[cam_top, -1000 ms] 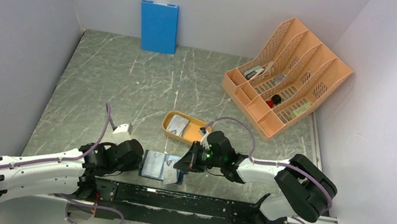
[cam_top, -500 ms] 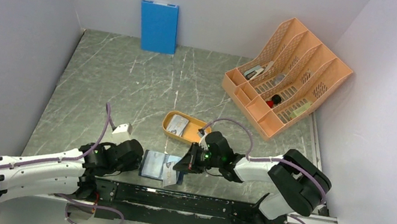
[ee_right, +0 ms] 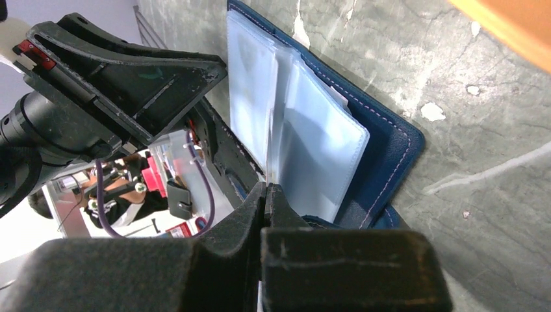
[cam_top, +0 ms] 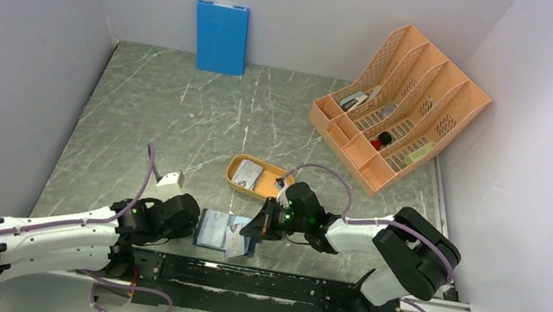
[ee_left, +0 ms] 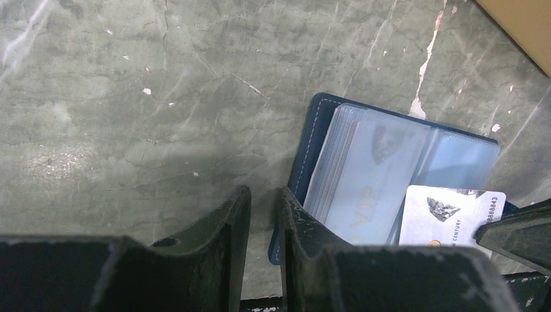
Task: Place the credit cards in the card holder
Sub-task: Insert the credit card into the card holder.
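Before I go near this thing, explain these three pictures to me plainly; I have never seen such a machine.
These are two robot arms bolted to a grey table. One picture looks down from above and behind them; the other two come from a camera on each wrist. Near the arms lies an open navy card holder with clear pockets. The right pincer is shut on a credit card over those pockets. The left pincer, jaws slightly apart, sits at the holder's edge, gripping nothing. Further back stand an orange tray with more cards, an orange file rack and a blue panel against the wall.
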Available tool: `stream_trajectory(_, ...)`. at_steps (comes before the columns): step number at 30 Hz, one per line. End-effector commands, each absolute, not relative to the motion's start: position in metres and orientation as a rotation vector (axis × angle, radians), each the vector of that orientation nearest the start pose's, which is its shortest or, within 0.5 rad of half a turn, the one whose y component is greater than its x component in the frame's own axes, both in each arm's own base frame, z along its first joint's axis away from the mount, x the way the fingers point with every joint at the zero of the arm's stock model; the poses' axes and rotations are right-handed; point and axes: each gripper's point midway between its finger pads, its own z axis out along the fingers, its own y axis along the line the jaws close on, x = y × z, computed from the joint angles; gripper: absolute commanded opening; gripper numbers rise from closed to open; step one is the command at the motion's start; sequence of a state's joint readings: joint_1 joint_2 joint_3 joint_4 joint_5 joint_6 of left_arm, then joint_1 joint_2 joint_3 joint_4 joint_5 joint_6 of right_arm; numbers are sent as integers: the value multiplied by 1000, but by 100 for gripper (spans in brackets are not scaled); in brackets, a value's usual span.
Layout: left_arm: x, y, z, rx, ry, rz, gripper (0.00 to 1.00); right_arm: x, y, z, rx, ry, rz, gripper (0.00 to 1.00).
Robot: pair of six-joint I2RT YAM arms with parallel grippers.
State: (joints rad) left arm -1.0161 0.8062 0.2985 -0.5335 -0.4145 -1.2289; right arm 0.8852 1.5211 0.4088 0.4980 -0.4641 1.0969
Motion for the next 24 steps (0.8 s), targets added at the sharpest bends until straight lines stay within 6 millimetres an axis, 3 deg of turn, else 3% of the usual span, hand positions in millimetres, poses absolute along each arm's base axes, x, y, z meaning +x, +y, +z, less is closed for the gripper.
stream_trajectory(1, 122, -135, 4, -380, 2550, -307, 28, 131, 336, 52, -59, 2571, 1491, 0)
stream_trajectory(24, 116, -142, -5, -360, 2586, -344, 22, 144, 349, 44, 5, 2560, 1503, 0)
